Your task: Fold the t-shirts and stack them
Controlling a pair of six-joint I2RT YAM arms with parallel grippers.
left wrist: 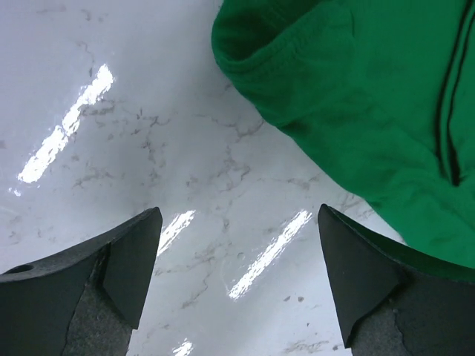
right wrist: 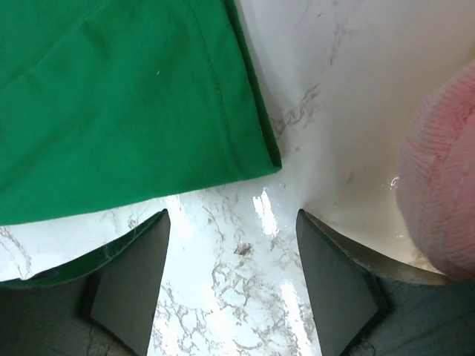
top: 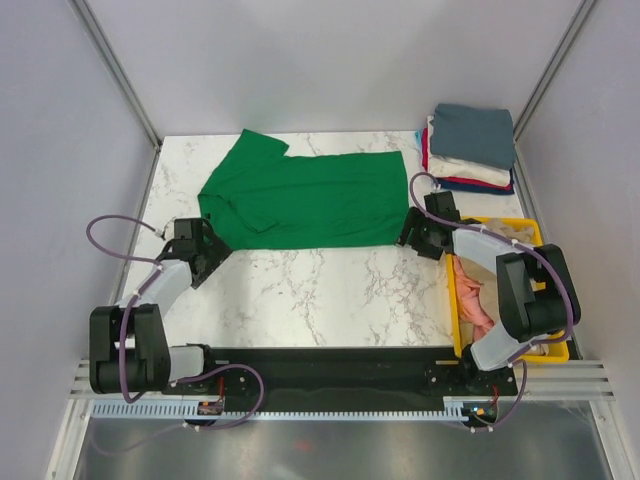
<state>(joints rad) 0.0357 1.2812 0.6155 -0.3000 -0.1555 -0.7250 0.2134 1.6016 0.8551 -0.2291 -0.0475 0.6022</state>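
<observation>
A bright green t-shirt (top: pixel 305 200) lies flat on the marble table, folded lengthwise, collar end to the left. My left gripper (top: pixel 203 254) is open and empty over bare marble just off the shirt's near left corner; its wrist view shows a green sleeve (left wrist: pixel 349 96) ahead and to the right. My right gripper (top: pixel 413 238) is open and empty by the shirt's near right hem corner (right wrist: pixel 260 156). A stack of folded t-shirts (top: pixel 470 148), slate blue on top, sits at the back right.
A yellow bin (top: pixel 500 300) stands at the right edge, holding salmon pink cloth (top: pixel 472 295); the pink cloth also shows in the right wrist view (right wrist: pixel 441 193). Grey walls close the table on three sides.
</observation>
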